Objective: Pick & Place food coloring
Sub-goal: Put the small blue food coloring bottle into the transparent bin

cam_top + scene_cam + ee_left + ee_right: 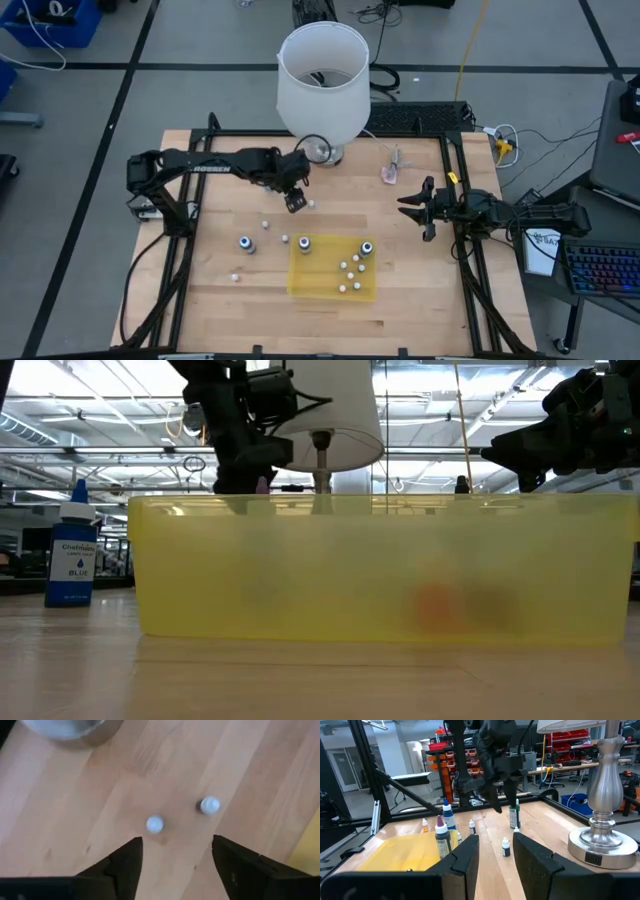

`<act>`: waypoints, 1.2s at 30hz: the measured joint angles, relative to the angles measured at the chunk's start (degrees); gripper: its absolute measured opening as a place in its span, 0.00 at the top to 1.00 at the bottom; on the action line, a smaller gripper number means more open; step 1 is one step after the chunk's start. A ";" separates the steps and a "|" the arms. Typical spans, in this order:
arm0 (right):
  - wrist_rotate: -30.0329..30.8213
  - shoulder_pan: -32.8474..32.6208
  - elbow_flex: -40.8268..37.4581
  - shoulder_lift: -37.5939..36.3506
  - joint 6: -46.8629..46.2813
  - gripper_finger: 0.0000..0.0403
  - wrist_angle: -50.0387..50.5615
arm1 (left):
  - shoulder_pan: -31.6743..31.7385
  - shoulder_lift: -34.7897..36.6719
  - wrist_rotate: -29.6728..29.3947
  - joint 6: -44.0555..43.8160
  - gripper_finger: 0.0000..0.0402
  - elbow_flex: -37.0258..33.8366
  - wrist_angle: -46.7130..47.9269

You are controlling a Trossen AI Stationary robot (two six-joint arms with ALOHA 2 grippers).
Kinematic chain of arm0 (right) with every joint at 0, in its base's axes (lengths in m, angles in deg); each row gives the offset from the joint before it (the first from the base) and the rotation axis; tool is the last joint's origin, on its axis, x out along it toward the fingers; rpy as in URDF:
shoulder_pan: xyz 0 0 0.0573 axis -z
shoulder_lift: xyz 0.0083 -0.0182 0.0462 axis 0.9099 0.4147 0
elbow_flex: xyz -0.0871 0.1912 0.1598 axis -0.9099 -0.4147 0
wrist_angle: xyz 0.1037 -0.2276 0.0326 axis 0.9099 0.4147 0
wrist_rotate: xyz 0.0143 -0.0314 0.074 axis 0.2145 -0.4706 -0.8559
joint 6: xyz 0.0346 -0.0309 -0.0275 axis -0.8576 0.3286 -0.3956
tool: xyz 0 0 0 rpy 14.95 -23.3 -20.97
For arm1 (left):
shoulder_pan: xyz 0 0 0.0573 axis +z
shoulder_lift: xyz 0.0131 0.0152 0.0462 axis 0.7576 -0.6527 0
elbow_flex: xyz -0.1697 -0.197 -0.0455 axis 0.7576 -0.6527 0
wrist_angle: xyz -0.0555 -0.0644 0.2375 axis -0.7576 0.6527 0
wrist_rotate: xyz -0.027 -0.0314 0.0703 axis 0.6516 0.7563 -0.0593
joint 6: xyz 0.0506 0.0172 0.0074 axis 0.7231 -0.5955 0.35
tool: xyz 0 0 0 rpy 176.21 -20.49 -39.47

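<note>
Left claw (296, 201) hangs released above the bench (200, 290), fingers pointing down with nothing between them, its arm stretched from the left edge toward the lamp base (322, 152). Food coloring bottles (246, 244) stand scattered below it, some on bare wood, others inside the yellow tray (300, 285). Right claw (425, 210) waits level over the right side, partly parted and empty.

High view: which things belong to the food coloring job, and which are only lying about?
For the job:
- food coloring bottles, some on the table, some in the yellow tray
- left pincer, open over two small ones

Lying about:
- lamp
- pink item
- keyboard
- right pincer, waiting at the right side
</note>
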 joint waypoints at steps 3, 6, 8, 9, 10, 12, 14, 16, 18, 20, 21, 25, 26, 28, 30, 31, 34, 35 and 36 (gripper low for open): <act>0.00 0.00 0.01 0.00 0.02 0.72 0.00 | -0.93 -0.11 -0.34 2.33 0.37 -3.15 -5.38; 0.00 0.02 -0.01 0.00 0.00 0.72 0.00 | -1.55 -0.11 -1.48 4.70 0.37 -5.72 -9.09; 0.00 0.00 -0.01 0.00 0.02 0.72 0.00 | -1.82 -0.09 -3.40 5.45 0.37 -7.20 -10.97; 0.00 0.01 0.01 0.00 0.02 0.72 0.00 | -1.80 -0.09 -4.17 5.57 0.38 -7.91 -11.50; 0.00 0.02 0.01 0.00 0.01 0.72 0.00 | -1.80 -0.09 -4.65 5.63 0.38 -8.52 -12.06; 0.00 0.00 0.00 0.00 0.01 0.72 0.00 | -1.70 -0.09 -5.29 5.69 0.39 -9.55 -13.11; 0.00 0.00 0.00 0.00 0.02 0.72 -0.02 | -1.58 -0.09 -6.62 5.72 0.40 -10.69 -15.00; 0.00 0.02 0.01 0.00 0.00 0.72 -0.04 | -1.52 -0.09 -8.08 6.27 0.41 -11.89 -16.66; 0.00 0.00 0.01 0.00 0.02 0.72 -0.03 | -1.52 -0.09 -8.73 7.27 0.42 -12.64 -18.03; 0.00 0.01 0.00 0.00 0.00 0.72 -0.02 | -1.52 -0.09 -8.81 8.13 0.41 -13.18 -19.08; 0.00 0.02 0.01 0.00 0.01 0.72 -0.02 | -1.54 -0.09 -8.86 8.42 0.41 -13.45 -19.78; 0.00 0.02 0.01 0.00 0.00 0.72 -0.04 | -1.35 -0.09 -8.94 8.96 0.41 -13.84 -21.30; 0.00 0.02 0.01 0.00 0.00 0.72 -0.02 | -1.23 -0.09 -8.96 9.52 0.41 -13.84 -21.30; 0.00 0.01 0.01 0.00 0.02 0.72 -0.02 | -1.06 -0.09 -8.98 11.46 0.41 -13.84 -21.22; 0.00 0.00 0.00 0.00 0.00 0.72 -0.02 | -0.99 -0.09 -9.00 13.49 0.41 -13.84 -21.24; 0.00 0.02 0.01 0.00 0.02 0.72 -0.02 | -0.99 -0.09 -9.00 14.57 0.41 -13.84 -21.22; 0.00 0.02 -0.01 0.00 0.02 0.72 -0.02 | -0.98 -0.09 -9.00 17.98 0.41 -13.84 -21.22; 0.00 0.02 0.01 0.00 0.02 0.72 -0.02 | -0.99 -0.09 -8.99 18.99 0.41 -13.84 -21.22; 0.00 0.01 0.01 0.00 0.01 0.72 -0.02 | -0.99 -0.09 -8.95 19.80 0.41 -13.84 -21.22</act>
